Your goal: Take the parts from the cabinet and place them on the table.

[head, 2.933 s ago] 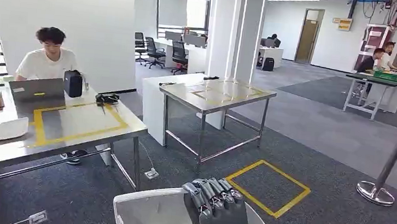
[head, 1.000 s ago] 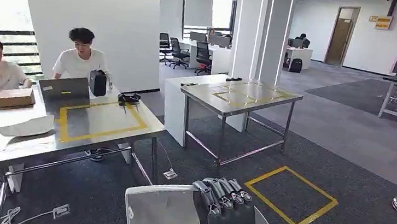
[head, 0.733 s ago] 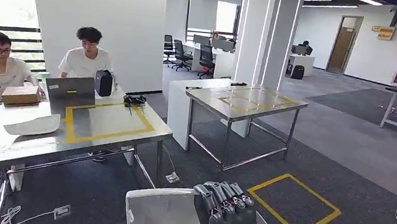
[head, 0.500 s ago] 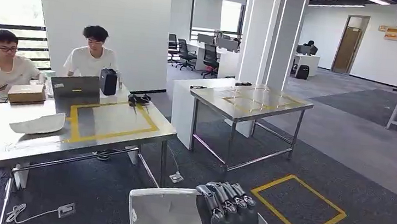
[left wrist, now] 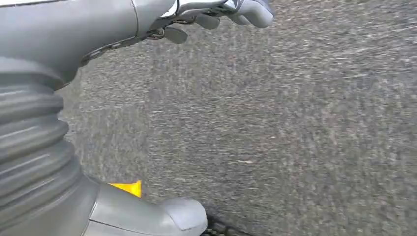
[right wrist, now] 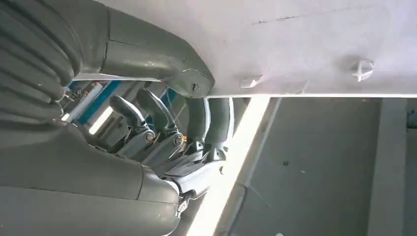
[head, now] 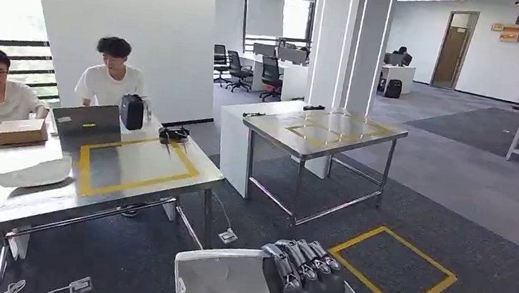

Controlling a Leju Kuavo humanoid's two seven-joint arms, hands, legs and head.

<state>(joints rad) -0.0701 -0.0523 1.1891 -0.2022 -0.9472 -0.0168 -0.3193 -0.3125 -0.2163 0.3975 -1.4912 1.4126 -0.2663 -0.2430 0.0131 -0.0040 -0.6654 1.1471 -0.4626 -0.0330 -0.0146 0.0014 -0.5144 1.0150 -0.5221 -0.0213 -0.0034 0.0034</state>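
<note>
Right hand (head: 305, 280) grips the white part (head: 221, 286) by its edge, low at 6 o'clock, carried flat for transport. Taped desk (head: 136, 163) lies at 10 o'clock, likely the drop spot. Left hand (left wrist: 147, 19) hangs over carpet, fingers apart, holding nothing.

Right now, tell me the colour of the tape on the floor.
Yellow tape, clearest in the head view.

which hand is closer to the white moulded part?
Right. The right hand grips the white moulded part; the left hand hangs over grey carpet, apart from it.
</note>
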